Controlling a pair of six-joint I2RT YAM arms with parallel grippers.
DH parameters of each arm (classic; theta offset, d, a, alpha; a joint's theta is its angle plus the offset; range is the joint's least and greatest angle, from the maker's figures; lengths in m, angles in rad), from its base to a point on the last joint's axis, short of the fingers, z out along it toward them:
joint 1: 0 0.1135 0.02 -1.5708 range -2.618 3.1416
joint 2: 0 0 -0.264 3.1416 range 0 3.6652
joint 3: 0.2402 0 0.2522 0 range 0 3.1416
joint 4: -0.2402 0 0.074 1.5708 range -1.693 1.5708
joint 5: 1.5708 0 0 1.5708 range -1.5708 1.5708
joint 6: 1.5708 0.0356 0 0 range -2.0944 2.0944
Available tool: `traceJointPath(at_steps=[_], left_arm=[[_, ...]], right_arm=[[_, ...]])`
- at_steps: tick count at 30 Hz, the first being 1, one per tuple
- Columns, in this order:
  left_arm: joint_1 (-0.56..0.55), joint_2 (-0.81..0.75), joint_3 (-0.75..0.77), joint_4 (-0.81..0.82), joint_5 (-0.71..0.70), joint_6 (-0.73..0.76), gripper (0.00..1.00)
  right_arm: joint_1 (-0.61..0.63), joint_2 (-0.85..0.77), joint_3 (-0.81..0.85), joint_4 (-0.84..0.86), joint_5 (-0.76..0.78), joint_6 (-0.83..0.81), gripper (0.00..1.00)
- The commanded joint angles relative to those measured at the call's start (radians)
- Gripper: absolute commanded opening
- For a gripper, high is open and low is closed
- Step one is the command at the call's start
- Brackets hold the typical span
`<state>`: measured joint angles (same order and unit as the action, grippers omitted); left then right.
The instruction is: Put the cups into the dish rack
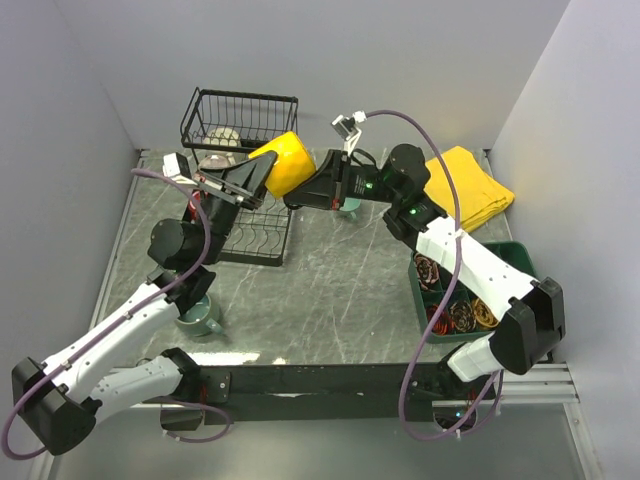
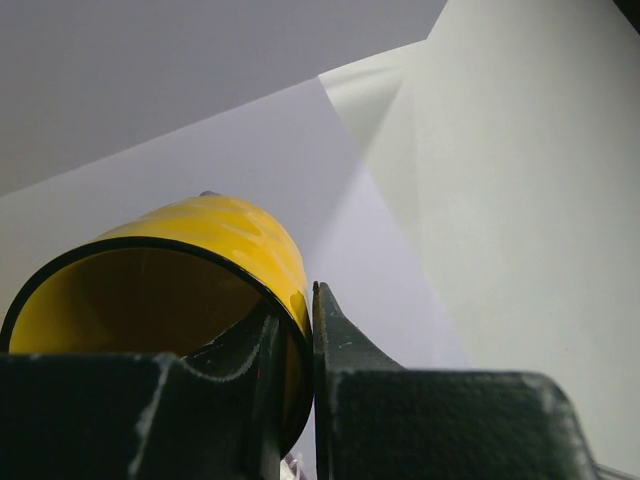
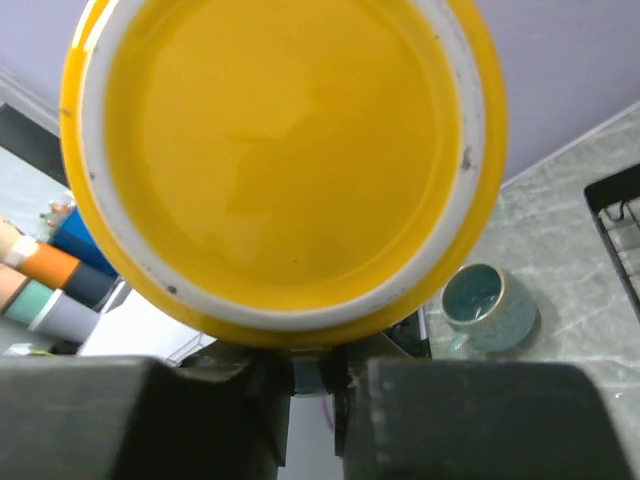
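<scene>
One yellow mug (image 1: 283, 162) over dish rack (image 1: 255, 242), left end effector (image 2: 300, 335) pinching rim, right end effector (image 3: 310, 390) grip unclear, teal mug (image 3: 487, 303) nearby

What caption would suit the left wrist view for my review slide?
Left gripper pinching the rim of a glossy yellow ceramic mug, one finger inside and one outside.

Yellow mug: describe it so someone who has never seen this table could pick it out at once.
Find the black wire dish rack at the back left of the table. Just above its right edge, the yellow mug is held up, with the left pincer clamped on its rim. It is the only yellow mug and the only one in the air.
</scene>
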<state>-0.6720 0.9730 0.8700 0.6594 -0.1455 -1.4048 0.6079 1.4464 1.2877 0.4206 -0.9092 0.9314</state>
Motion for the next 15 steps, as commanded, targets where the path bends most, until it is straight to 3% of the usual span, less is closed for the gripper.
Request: traceJointPath(at_steps=[1, 2, 7, 8, 9, 12, 15], left_arm=[[-0.009, -0.017, -0.011, 0.100, 0.015, 0.013, 0.01], [-0.009, -0.019, -0.020, 0.100, 0.021, 0.010, 0.01], [-0.009, -0.048, -0.042, 0.037, 0.041, 0.029, 0.06], [-0.009, -0.057, -0.052, -0.001, 0.047, 0.039, 0.11], [-0.009, -0.080, -0.054, -0.027, 0.052, 0.046, 0.27], [-0.011, -0.138, -0.071, -0.124, 0.057, 0.081, 0.56], [-0.009, -0.203, -0.094, -0.231, 0.047, 0.104, 0.76]], right_arm=[[0.015, -0.014, -0.004, 0.116, 0.003, 0.044, 0.11], [0.016, -0.012, -0.007, 0.132, -0.005, 0.049, 0.00], [0.013, -0.030, -0.067, 0.224, -0.010, 0.070, 0.00], [0.013, -0.047, -0.080, 0.246, -0.007, 0.069, 0.00], [0.010, -0.058, -0.100, 0.245, 0.012, 0.060, 0.00], [0.007, -0.080, -0.123, 0.227, 0.018, 0.012, 0.00], [-0.002, -0.087, -0.128, 0.170, 0.036, -0.046, 0.00]])
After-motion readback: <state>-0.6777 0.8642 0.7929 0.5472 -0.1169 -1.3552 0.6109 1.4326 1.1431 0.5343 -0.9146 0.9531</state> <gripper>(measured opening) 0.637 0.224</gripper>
